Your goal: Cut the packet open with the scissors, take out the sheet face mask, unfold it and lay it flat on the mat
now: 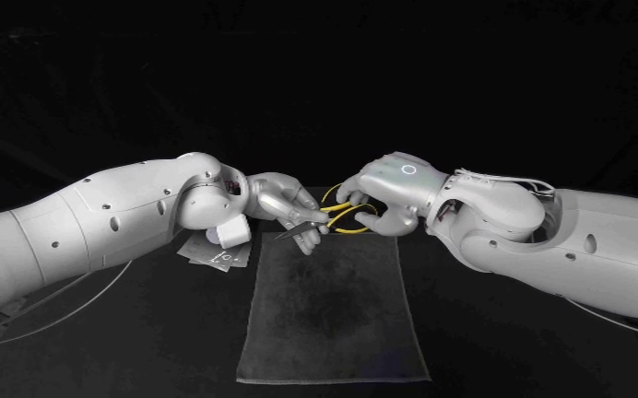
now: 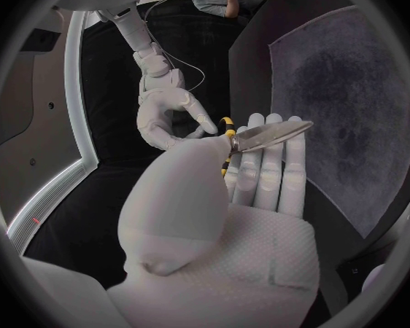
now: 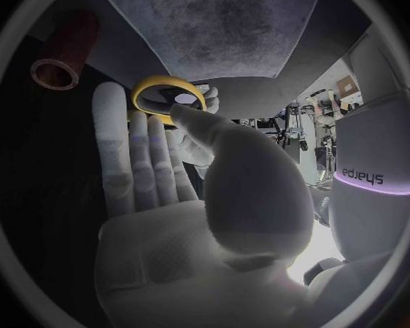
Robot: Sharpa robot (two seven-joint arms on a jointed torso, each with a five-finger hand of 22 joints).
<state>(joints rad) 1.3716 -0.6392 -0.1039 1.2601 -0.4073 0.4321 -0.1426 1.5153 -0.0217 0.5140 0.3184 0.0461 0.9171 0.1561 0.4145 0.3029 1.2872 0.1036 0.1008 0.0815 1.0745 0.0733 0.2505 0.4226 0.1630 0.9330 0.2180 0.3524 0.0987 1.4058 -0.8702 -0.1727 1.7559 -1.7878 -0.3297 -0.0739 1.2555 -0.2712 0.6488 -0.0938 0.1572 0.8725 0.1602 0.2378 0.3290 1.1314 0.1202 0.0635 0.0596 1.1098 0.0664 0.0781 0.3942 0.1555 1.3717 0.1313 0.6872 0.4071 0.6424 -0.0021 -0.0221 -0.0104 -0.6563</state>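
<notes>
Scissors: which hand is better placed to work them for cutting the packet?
Right, probably. The right hand is at the yellow handles of the scissors, while the left hand holds them by the blades. The packet lies by the left wrist, so the left could fetch it.

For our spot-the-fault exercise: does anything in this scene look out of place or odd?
The scissors are held at both ends: the left robot hand pinches the blades while the right robot hand holds the yellow handles. The packet lies askew beside the mat, partly under the left arm.
</notes>
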